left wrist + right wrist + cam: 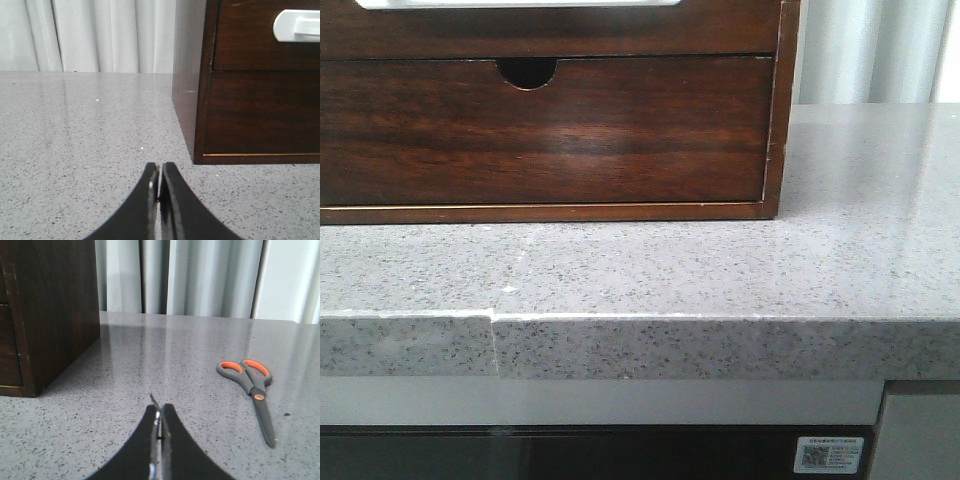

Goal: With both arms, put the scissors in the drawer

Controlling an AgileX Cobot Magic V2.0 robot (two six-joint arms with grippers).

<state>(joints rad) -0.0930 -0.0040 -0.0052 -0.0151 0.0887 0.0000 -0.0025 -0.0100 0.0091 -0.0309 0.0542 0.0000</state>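
The scissors (255,390), grey with orange-lined handles, lie closed and flat on the speckled grey counter; they show only in the right wrist view, off to one side of my right gripper (160,410). That gripper is shut and empty, low over the counter. My left gripper (160,169) is also shut and empty, low over the counter near the cabinet's corner. The drawer (260,45) is the upper dark wood front with the long pale handle, and it sits flush in the cabinet. Its lower part shows at the top of the front view (550,30). Neither gripper shows in the front view.
Below it is a second wood front with a small half-round notch (527,72), shut. The cabinet's side wall (55,310) stands close to my right gripper. The counter's front edge (640,320) is near the camera. Pale curtains (90,35) hang behind.
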